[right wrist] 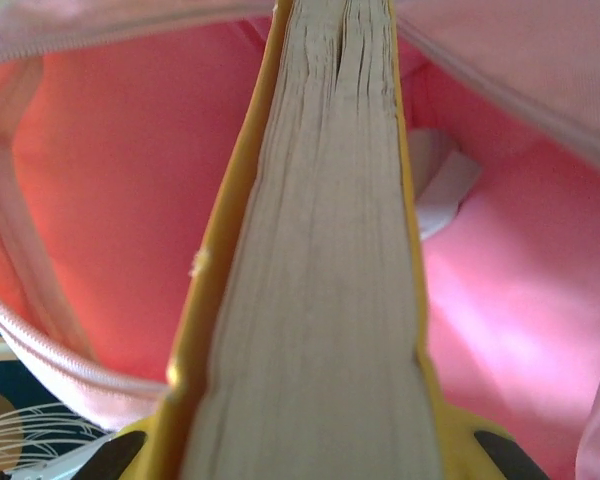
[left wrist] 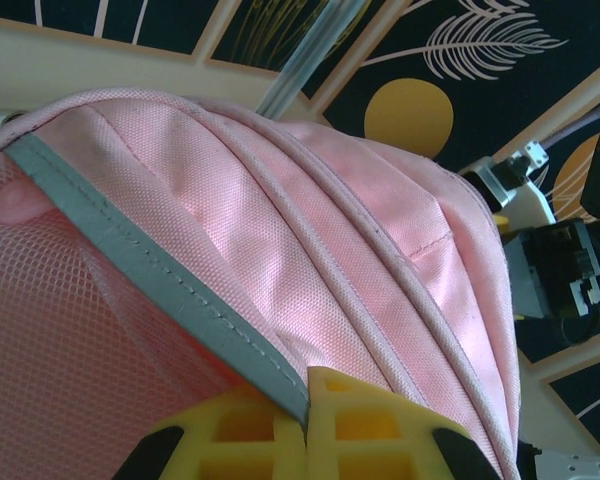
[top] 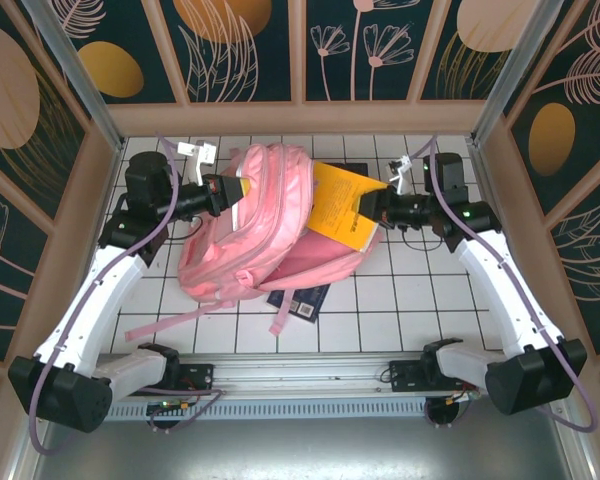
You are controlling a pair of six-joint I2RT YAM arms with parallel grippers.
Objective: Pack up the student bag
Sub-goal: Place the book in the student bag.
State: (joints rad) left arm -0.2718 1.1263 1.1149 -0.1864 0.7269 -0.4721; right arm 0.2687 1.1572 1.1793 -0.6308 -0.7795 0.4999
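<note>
The pink student bag (top: 250, 225) lies in the middle of the tiled table, its straps trailing toward the near edge. My left gripper (top: 230, 192) is shut on the grey trim of the bag's side mesh pocket (left wrist: 170, 290), its yellow fingers (left wrist: 370, 430) pinching the edge. A yellow book (top: 342, 205) sticks halfway out of the bag's opening on the right. My right gripper (top: 375, 205) is shut on the book. In the right wrist view the book's page edge (right wrist: 315, 290) points into the pink interior (right wrist: 120, 200) of the bag.
A dark blue book (top: 300, 297) lies flat under the bag's near edge. Wooden-framed patterned walls enclose the table on three sides. The arms' bases and a rail (top: 300, 375) run along the near edge.
</note>
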